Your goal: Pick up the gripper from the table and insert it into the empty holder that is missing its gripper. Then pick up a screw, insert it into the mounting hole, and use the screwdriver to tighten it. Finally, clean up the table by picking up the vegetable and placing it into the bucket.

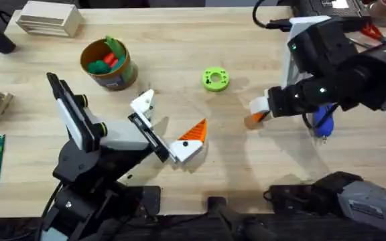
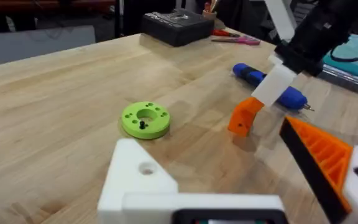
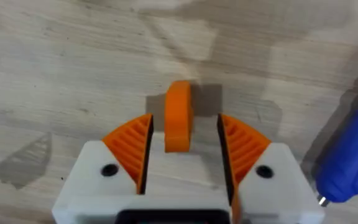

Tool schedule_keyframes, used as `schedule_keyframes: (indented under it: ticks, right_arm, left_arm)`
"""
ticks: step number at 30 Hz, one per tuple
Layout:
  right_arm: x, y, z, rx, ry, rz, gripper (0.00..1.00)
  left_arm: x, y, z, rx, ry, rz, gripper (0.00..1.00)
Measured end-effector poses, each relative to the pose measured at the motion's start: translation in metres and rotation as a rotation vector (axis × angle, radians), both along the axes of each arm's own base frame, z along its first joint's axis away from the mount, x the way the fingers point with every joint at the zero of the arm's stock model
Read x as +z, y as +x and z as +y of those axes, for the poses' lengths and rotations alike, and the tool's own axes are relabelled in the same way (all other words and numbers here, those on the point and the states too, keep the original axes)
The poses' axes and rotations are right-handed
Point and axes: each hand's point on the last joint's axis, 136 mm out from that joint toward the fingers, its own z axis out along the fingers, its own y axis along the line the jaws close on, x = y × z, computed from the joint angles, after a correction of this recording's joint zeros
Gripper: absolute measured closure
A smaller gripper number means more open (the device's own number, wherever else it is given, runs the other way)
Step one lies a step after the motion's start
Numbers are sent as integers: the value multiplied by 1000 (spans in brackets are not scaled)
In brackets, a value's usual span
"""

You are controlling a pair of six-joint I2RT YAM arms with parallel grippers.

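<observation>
The right pincer (image 3: 179, 155) is straddling the gripper (image 3: 179, 118), the small orange finger standing on edge between its two orange ribbed pads (image 3: 132, 146). A gap is showing on each side, so the pincer is reading as released, not yet clenched. In the overhead view the gripper (image 1: 254, 119) is sitting at about 3 o'clock of table centre, just beside the screwdriver (image 1: 323, 120), which is lying further out at 3 o'clock.

The left pincer (image 1: 169, 130) is waiting near centre, spread wide and holding nothing: one side is carrying an orange finger (image 1: 194, 132), the other is the bare white holder (image 1: 143, 103) at its 11 o'clock.

Judgement: the step in hand is the grasp. To do it well, the right pincer is needing to stay centred on the gripper, close squarely on its flat faces and lift straight up so the part is not twisting; a skewed grip is likely to spoil insertion into the holder.

Room: open wood is lying between the two arms, so the carry toward 9 o'clock is looking free. The green ring (image 1: 215, 79) is sitting at 12 o'clock of that path, apart from it. The bucket (image 1: 108, 63) is well apart at 10 o'clock. The screwdriver is the close edge to watch; bumping it may roll it.
</observation>
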Motion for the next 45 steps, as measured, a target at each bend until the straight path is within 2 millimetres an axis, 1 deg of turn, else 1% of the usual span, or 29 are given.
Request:
schedule_keyframes:
  ticks: [3, 6, 8, 9, 10, 11, 13, 15, 17, 18, 22, 24, 25, 27, 29, 32, 34, 35, 37, 38, 39, 42, 45]
  right_arm:
    - [-2, 1, 0, 6, -5, 7, 425]
    - [-3, 0, 0, 7, -6, 9, 527]
    - [-3, 0, 0, 7, -6, 10, 620]
    - [-3, 0, 0, 8, -6, 9, 683]
    - [-3, 1, 0, 11, -8, 8, 942]
    - [-3, 1, 0, 9, -10, 6, 978]
    - [-3, -1, -1, 8, -14, 16, 982]
    - [-1, -9, -4, 9, -24, 44, 982]
    - [4, -13, -6, 9, -25, 46, 982]
    - [29, -4, -3, 5, 12, -47, 983]
    - [65, 10, 3, -10, 140, -211, 983]
    - [78, 25, 17, 8, 271, -299, 983]
    - [88, 44, 48, 83, 498, -377, 983]
    - [89, 51, 68, 115, 640, -373, 983]
    - [90, 54, 84, 120, 752, -333, 983]
    - [100, 64, 106, 143, 919, -291, 983]
    - [106, 65, 122, 169, 1031, -237, 983]
    - [102, 61, 139, 174, 1152, -95, 983]
    - [94, 56, 147, 156, 1203, 20, 983]
    - [72, 28, 167, 120, 1287, 367, 983]
    - [71, 15, 176, 143, 1295, 439, 983]
    - [71, 6, 182, 165, 1299, 488, 983]
    - [72, 1, 184, 176, 1303, 518, 983]
  left_arm:
    - [0, 0, 0, 0, 1, -1, 13]
    - [0, 0, 0, 0, 1, -1, 14]
    - [0, 0, 0, 0, 1, -1, 14]
    - [0, 0, 0, 0, 1, -1, 14]
    - [0, 0, 0, 0, 1, -1, 14]
    - [0, 0, 0, 0, 1, -1, 14]
    - [0, 0, 0, 0, 1, -1, 14]
    - [0, 0, 0, 0, 1, -1, 14]
    - [0, 0, 0, 0, 1, -1, 14]
    - [0, 0, 0, 0, 1, -1, 13]
    - [0, 0, 0, 0, 1, -1, 14]
    - [0, 0, 0, 0, 1, -1, 14]
    - [0, 0, 0, 0, 1, -1, 14]
    - [0, 0, 0, 0, 1, -1, 14]
    - [0, 0, 0, 0, 1, -1, 11]
    - [0, 0, 0, 0, 1, -1, 14]
    - [0, 0, 0, 0, 1, -1, 14]
    - [0, 0, 0, 0, 1, -1, 14]
    - [0, 0, 0, -1, 1, -1, 14]
    - [0, -1, -1, -9, 1, -2, 13]
    - [0, -4, -3, -30, 4, -8, 12]
    - [0, -6, -5, -46, 8, -12, 14]
    - [0, -7, -6, -54, 10, -15, 14]
